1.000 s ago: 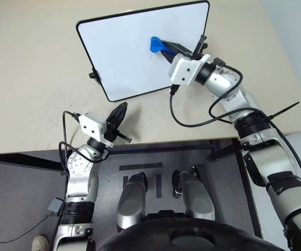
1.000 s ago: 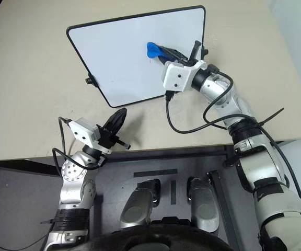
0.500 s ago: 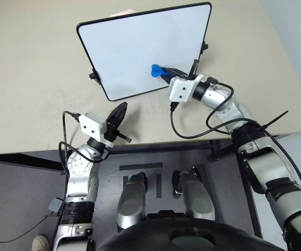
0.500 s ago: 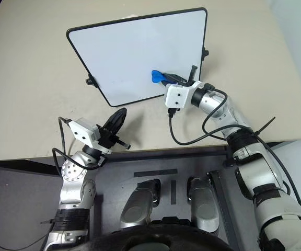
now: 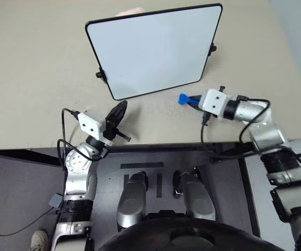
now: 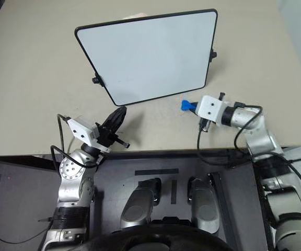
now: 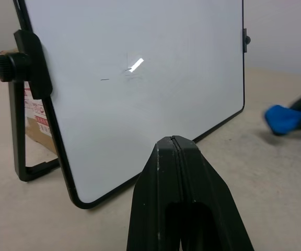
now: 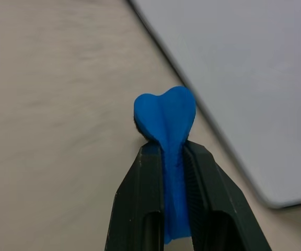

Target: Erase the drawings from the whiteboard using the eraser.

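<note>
**Eraser off the board, held low over the table**

The whiteboard point(image 5: 155, 49) stands propped on the beige table point(image 5: 35, 78), tilted back on its black frame with small knobs at the sides. Its surface looks clean from the head views; from the left wrist I can make out only a faint scratch-like trace and a glare spot, no red drawing that I can tell.

The right gripper point(image 5: 191, 100) sits just off the board's lower right corner, apart from it, jaws clenched on the blue eraser point(image 5: 184, 99). The eraser's lumpy tip pokes out past the fingertips point(image 8: 140, 172) and hangs just above the table, pointing toward the board's bottom edge.

The left gripper point(image 5: 118, 113) hovers near the table's front edge, below the board's lower left corner, its jaws pressed together on nothing and aimed at the board.
</note>
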Action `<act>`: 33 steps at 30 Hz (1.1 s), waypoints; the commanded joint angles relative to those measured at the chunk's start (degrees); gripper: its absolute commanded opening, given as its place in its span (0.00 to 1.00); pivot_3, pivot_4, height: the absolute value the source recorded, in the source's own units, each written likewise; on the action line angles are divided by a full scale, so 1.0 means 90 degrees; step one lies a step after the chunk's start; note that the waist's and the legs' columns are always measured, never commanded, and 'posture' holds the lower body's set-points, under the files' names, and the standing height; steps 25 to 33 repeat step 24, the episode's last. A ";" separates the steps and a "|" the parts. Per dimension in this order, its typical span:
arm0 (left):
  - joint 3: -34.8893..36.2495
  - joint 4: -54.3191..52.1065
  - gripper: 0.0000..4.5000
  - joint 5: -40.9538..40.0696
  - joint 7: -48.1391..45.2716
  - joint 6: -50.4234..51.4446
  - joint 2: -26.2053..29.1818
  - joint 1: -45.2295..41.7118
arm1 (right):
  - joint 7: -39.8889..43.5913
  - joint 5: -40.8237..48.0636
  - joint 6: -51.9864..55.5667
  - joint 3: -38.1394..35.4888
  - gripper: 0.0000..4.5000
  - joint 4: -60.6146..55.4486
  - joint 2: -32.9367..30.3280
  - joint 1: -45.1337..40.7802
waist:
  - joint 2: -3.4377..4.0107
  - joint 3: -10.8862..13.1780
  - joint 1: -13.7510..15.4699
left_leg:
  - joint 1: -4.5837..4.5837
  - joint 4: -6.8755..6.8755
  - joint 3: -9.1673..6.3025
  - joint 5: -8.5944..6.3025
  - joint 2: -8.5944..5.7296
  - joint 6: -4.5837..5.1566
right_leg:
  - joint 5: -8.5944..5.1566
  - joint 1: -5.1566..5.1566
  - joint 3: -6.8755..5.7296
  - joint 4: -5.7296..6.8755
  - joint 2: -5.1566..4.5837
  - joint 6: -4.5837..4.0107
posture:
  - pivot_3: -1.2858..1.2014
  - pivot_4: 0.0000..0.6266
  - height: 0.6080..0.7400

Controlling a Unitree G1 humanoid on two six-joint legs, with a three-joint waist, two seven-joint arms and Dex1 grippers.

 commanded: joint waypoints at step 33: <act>0.0184 -0.0353 0.00 -0.0359 -0.0362 0.0487 0.0610 -0.0124 | -0.0123 0.1952 0.2127 -0.2082 0.99 -0.2460 -0.0123 0.1010 | -0.0003 -0.0002 0.0036 | 0.0036 -0.0003 -0.0001 0.0036 0.0000 0.0042 | -0.0040 0.0032 0.0007 0.0003 0.0013 0.0071 | 0.52 0.24 1.00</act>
